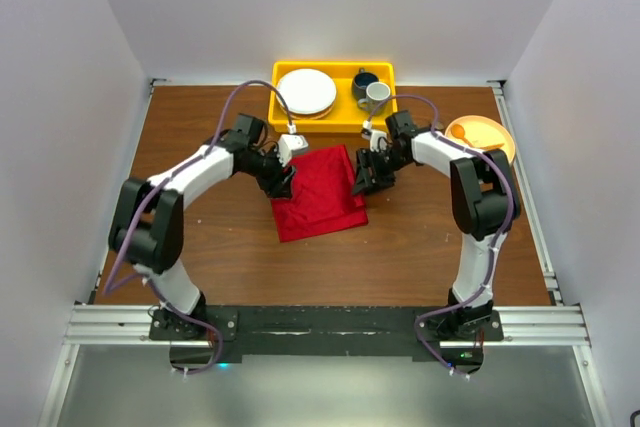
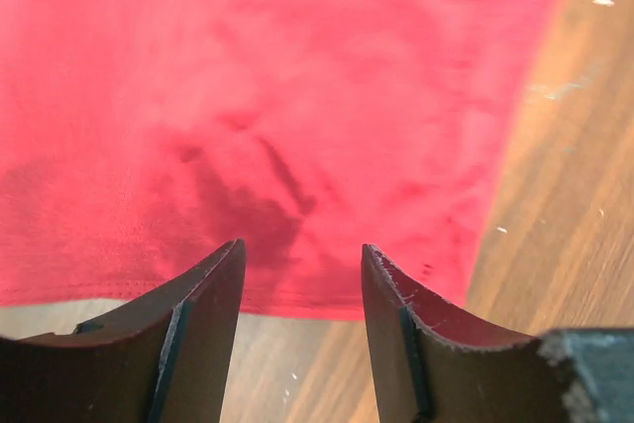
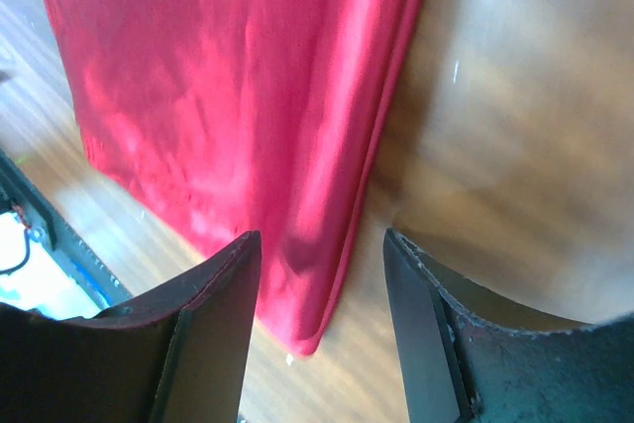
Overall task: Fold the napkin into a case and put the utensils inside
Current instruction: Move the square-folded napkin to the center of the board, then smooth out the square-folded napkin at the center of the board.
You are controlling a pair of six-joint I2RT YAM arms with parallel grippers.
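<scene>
The red napkin (image 1: 318,193) lies flat on the wooden table, folded to a rough rectangle. My left gripper (image 1: 283,179) is open just above its left edge; in the left wrist view the napkin (image 2: 277,96) fills the field and its hem runs between the open fingers of the gripper (image 2: 302,255). My right gripper (image 1: 362,182) is open over the napkin's right edge. In the right wrist view the gripper (image 3: 322,240) straddles a corner of the layered cloth (image 3: 228,96). Both grippers are empty. I cannot make out the utensils clearly.
A yellow tray (image 1: 284,71) at the back holds a white plate (image 1: 306,91) and two cups (image 1: 371,88). An orange plate (image 1: 480,135) with a small orange item on it sits at the right. White walls enclose the table.
</scene>
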